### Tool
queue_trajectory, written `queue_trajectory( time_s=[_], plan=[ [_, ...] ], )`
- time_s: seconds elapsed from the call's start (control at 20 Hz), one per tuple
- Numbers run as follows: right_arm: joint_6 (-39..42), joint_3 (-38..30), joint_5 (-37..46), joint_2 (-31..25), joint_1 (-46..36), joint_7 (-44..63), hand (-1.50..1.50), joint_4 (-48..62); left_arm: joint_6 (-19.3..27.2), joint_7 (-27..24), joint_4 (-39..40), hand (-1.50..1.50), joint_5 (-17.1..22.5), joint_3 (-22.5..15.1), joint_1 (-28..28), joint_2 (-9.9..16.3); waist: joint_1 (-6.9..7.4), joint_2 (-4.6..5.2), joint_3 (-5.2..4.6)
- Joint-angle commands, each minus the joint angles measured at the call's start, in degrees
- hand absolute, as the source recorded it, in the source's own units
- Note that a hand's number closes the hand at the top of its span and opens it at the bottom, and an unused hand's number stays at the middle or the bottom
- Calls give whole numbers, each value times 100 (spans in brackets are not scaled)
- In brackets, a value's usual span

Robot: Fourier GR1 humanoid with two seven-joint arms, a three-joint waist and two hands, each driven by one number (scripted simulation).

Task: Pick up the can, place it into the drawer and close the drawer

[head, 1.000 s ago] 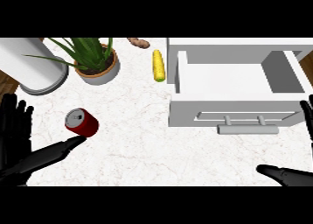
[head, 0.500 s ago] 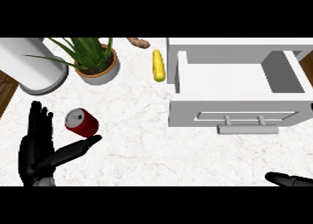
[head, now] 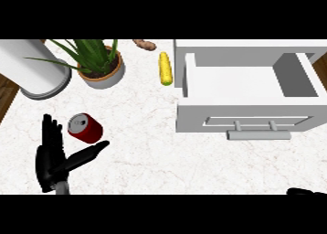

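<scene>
White marble counter [head: 159, 151], red can [head: 85, 128] lying left of centre, left hand [head: 55, 157] spread open just beside it at lower left, drawer [head: 250, 91] open at upper right, right hand [head: 308, 192] barely visible at bottom right, fingers unclear.

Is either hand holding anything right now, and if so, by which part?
Nothing is held. The left hand is open beside the red can, not around it. Only a sliver of the right hand shows.

Counter [head: 193, 164]: smooth white marble-look top with faint veining. Can [head: 86, 128]: glossy red body, grey metallic lid. Drawer [head: 250, 98]: matt white panels, pale bar handle. Left hand [head: 53, 157]: matt black.
</scene>
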Motion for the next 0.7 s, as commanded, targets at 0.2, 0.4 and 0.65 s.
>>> queue_trajectory(
  time_s=[0.2, 0.4, 0.65],
  plan=[
    [-114, -141, -66, -170, -578, 520, -150, 4, -475, -1165, 1997, -150, 521, 653, -699, 201, -1, 9, -3],
    [-28, 9, 227, 146, -230, 81, -150, 127, -357, -1293, 2012, -150, 533, 578, -560, 165, 8, 2, 1],
    [106, -60, 124, 216, 105, 193, -150, -349, -434, -1836, 3260, -150, 868, 1016, -1292, 240, -18, 4, -1]
  ],
)
